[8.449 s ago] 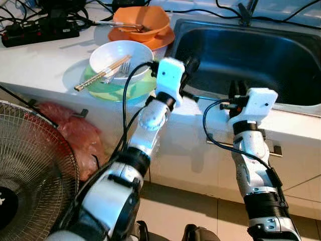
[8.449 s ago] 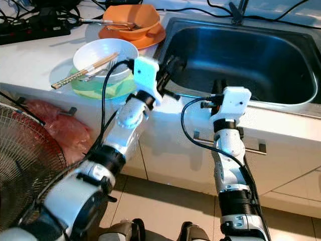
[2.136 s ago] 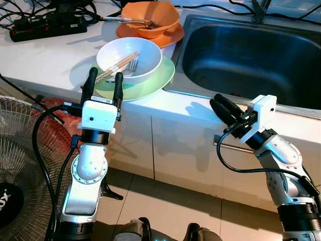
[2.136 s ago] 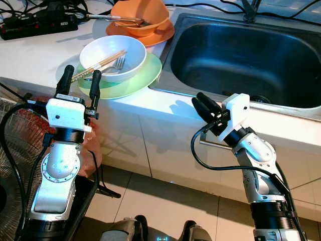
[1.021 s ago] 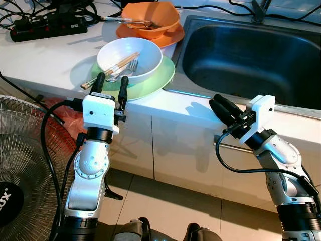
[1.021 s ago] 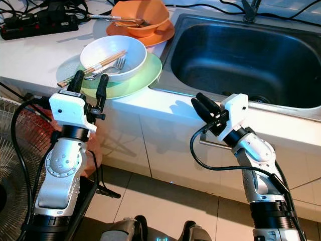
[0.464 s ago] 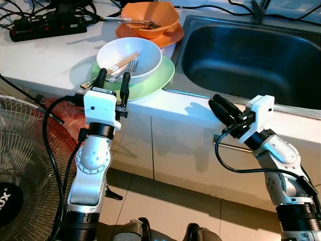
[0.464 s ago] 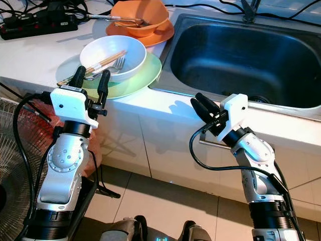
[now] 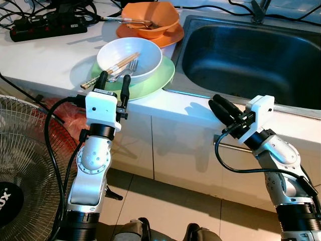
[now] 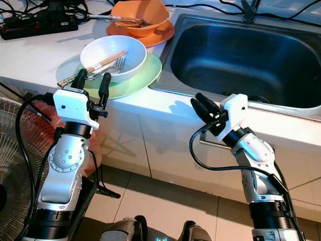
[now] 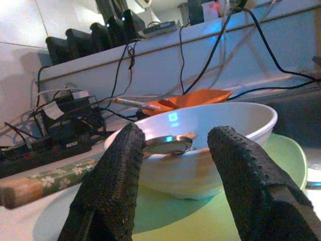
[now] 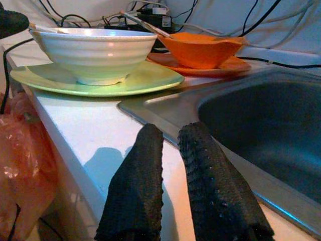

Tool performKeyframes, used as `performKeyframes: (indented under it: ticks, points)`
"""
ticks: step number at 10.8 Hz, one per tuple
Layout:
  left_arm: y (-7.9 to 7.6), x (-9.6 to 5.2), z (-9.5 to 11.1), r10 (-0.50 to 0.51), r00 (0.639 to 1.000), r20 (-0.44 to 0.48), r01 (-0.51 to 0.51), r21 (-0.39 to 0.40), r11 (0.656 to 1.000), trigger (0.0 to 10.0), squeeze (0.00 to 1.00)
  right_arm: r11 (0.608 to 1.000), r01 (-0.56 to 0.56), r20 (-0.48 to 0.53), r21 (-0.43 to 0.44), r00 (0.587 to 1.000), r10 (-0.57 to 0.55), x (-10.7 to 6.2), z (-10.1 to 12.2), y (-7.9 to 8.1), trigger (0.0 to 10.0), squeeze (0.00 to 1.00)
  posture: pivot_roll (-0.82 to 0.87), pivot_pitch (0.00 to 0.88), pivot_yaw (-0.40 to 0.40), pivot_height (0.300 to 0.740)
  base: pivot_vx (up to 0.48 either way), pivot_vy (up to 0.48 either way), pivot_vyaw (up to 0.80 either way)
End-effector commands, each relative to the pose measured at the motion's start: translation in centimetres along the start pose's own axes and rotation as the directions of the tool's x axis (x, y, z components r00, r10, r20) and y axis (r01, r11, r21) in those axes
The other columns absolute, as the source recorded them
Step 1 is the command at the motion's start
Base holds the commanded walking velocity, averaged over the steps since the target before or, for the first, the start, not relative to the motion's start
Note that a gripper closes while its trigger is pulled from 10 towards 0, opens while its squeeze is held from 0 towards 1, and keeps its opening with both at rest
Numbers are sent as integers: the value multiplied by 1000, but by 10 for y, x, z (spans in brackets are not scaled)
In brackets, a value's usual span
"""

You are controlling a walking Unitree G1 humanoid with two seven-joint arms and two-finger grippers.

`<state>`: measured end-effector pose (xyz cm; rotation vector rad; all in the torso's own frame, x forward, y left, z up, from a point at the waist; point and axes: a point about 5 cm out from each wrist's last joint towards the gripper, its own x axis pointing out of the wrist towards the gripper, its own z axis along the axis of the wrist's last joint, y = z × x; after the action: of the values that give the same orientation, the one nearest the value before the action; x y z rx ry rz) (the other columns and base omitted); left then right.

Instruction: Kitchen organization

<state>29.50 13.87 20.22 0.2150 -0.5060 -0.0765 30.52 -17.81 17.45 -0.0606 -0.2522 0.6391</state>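
With our left gripper (image 9: pixel 114 80) spread wide at the green plate (image 9: pixel 150 85), we risk nudging the white bowl (image 9: pixel 129 56) and spilling its chopsticks (image 9: pixel 111 69) and fork (image 9: pixel 123 71), while our right gripper (image 9: pixel 224 107) idles nearly closed and empty.

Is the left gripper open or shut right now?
Open. The left gripper has its two black fingers spread apart at the counter edge, holding nothing, with the white bowl and green plate showing through the gap.

On the bench (image 9: pixel 45 55), my bowl (image 9: pixel 128 59) sits on a plate (image 9: pixel 155 80), left of the sink (image 9: pixel 251 55).
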Motion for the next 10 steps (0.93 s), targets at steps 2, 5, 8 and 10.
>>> performKeyframes:
  ticks: [2,5,8,10]
  points:
    - [2,1,-2,15,1000,-12,-15,7,1000,1490,0,1000,-12,-10,4,1000,12,-1,-3,3,10000,0,51,165,20,740,0,0,0]
    - [1,1,-1,16,1000,-7,-16,4,1000,0,0,1000,-8,-13,0,1000,8,-1,-3,1,10000,0,50,168,16,740,0,0,0]
    - [1,1,-2,18,1000,-8,-18,4,1000,0,0,1000,-6,-16,3,1000,6,-1,-3,1,10000,0,49,177,13,740,0,0,0]
    - [0,3,0,14,1000,1,-14,-7,1000,0,0,1000,-5,-19,3,1000,5,-2,-4,2,10000,0,51,179,12,740,0,0,0]
